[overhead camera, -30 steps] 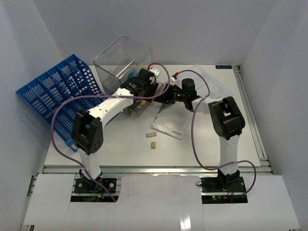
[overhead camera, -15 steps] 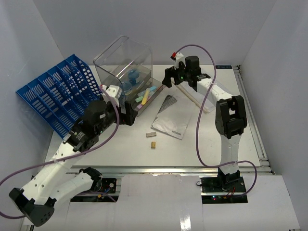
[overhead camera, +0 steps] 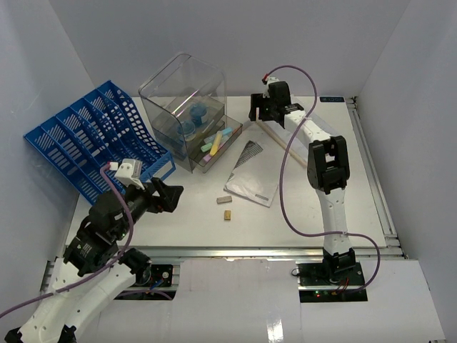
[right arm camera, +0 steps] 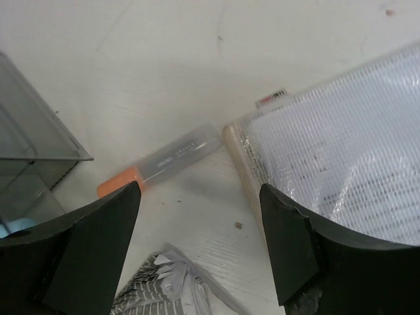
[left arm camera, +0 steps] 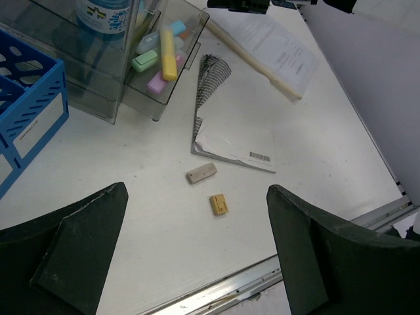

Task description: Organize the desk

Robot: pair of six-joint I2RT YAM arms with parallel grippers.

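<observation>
Top external view gave you the desk spread across the middle of the frame, railed along its near and right edges, with everything else resting on it. At its left edge the blue file rack leaned tilted toward the wall. Just beside it, at the far left, stood the clear bin with two blue jars inside and pastel highlighters lying in its front tray. Your left arm was folded low over the near-left corner, the left gripper pointing across the desk, jaws spread wide with nothing between them. Your right arm reached to the far edge, the right gripper just right of the bin, also parted and empty, hovering over the corner of a plastic document sleeve and a clear-bodied pen with an orange end. A second earlier both grippers had crowded at the bin's front; since then the left had drawn well back and the right had swung to the far side. A booklet lay mid-desk, one corner curled, and near it lay a grey eraser and a smaller tan eraser, apart.
</observation>
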